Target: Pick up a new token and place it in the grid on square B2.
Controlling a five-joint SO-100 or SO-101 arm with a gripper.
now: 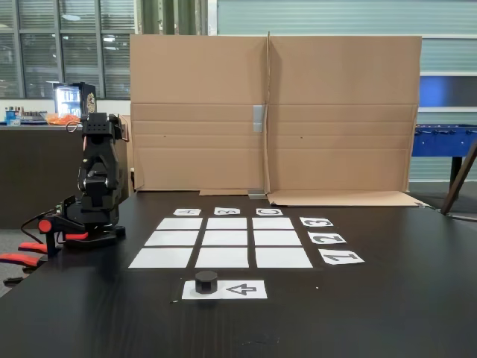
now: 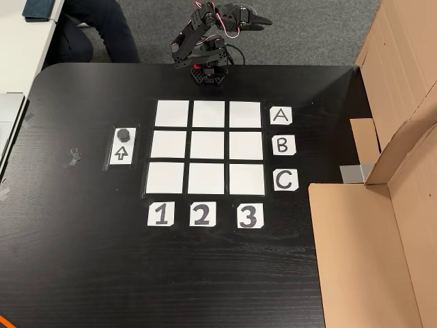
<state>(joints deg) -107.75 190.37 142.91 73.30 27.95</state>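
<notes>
The token [image 1: 206, 281] [image 2: 123, 133] is a small black puck on the end of a white strip printed with an arrow [image 1: 242, 289] [image 2: 121, 153], just outside the grid. The grid [image 1: 172, 239] [image 2: 172, 145] is nine white rectangles edged by letter and number cards. Its centre cell, square B2 [image 1: 226, 238] [image 2: 207, 145], lies bare. The black arm [image 1: 97, 186] sits folded at the table's edge, far from the token. In a fixed view from above, my gripper [image 2: 266, 22] points away from the grid, partly open with nothing in it.
A tall folded cardboard wall [image 1: 272, 112] [image 2: 382, 225] stands along one side of the table, past the letter cards. Red clamps [image 1: 30, 250] hold the arm's base at the table edge. A small scrap of tape [image 2: 74, 157] lies beyond the arrow strip.
</notes>
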